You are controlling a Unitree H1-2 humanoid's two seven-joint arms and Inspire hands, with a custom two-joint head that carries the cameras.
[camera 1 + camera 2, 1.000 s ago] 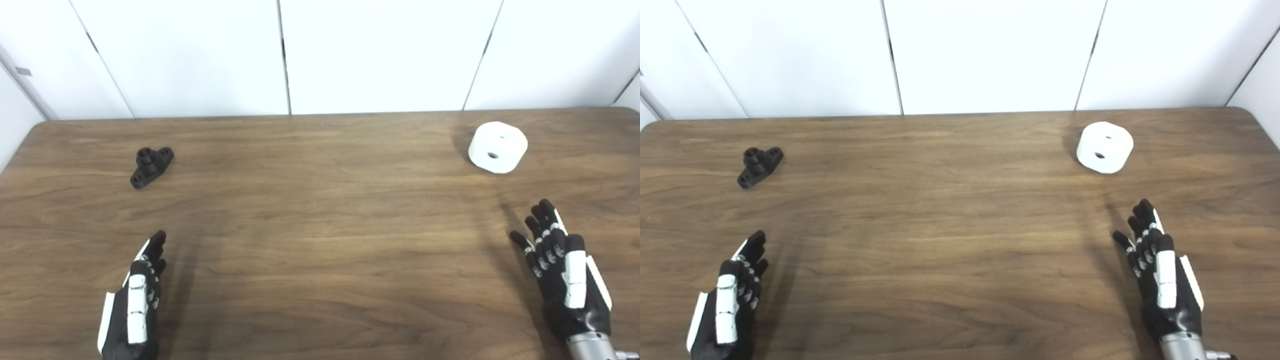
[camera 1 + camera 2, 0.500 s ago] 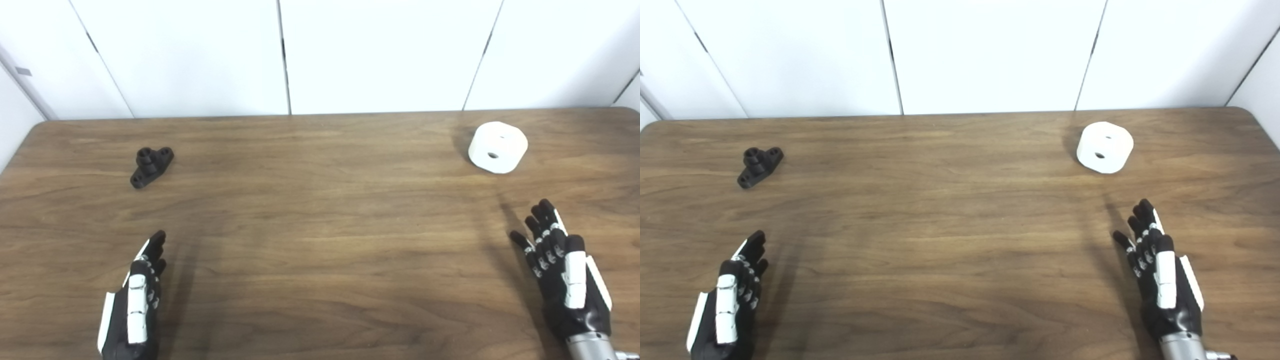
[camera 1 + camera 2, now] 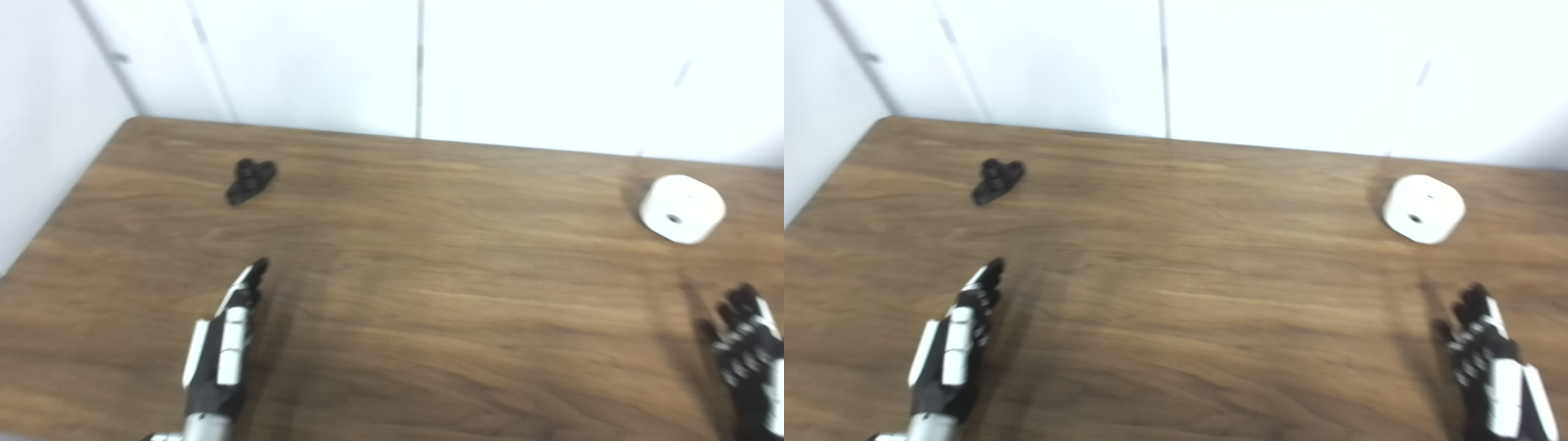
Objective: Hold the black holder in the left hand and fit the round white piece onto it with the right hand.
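The small black holder (image 3: pixel 250 180) lies on the wooden table (image 3: pixel 429 294) at the back left. The round white piece (image 3: pixel 682 208), with a hole in its face, rests at the far right. My left hand (image 3: pixel 223 349) hovers over the near left of the table, open and flat, well short of the holder. My right hand (image 3: pixel 1491 367) is at the near right, open with fingers apart, a good way in front of the white piece. Neither hand holds anything. The picture is blurred.
White wall panels (image 3: pixel 429 61) stand behind the table. The table's left edge (image 3: pixel 61 202) runs close to the holder, with a wall beside it.
The whole picture has shifted right and tilted, so the camera has turned left. The holder and the white piece lie as before. Both hands stay open.
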